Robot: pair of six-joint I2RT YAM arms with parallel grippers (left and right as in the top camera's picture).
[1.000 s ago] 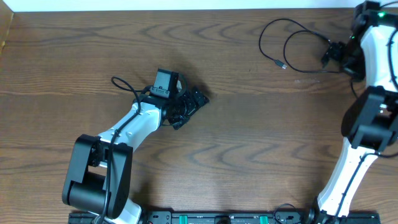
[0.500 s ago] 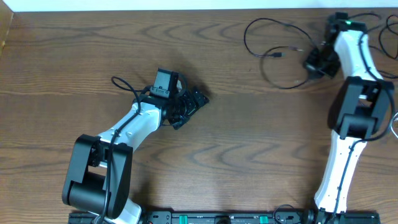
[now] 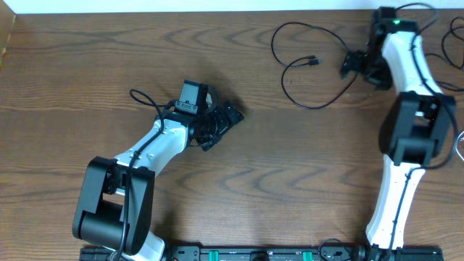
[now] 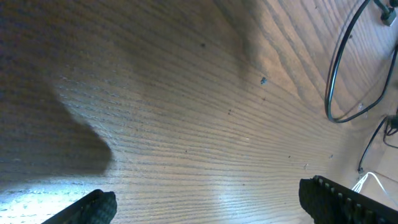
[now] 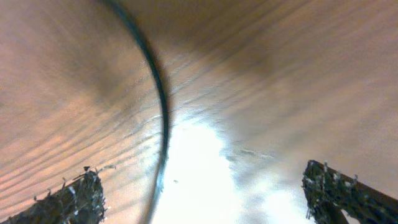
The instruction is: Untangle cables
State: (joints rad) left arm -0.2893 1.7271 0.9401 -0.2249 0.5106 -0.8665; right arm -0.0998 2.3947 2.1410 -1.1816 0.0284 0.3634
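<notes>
A thin black cable (image 3: pixel 304 72) lies in loops at the far right of the table, with a small plug end (image 3: pixel 312 61). My right gripper (image 3: pixel 355 64) is at the loops' right end, low over the table. In the right wrist view its jaws (image 5: pixel 202 186) are wide open, and the black cable (image 5: pixel 163 106) runs between them, near the left finger. My left gripper (image 3: pixel 221 119) is at the table's middle left, open and empty (image 4: pixel 205 199). The left wrist view shows the black cable loop (image 4: pixel 339 74) and a bit of white cable (image 4: pixel 370 180) far off.
The wooden table (image 3: pixel 290 181) fills the view, with a white edge along the far side. The left arm's own thicker black cord (image 3: pixel 145 98) loops beside its wrist. More black cord (image 3: pixel 457 29) lies at the far right corner.
My right gripper has moved left along the far side. The black cable's loops and plug have shifted left with it. The left arm has not moved.
</notes>
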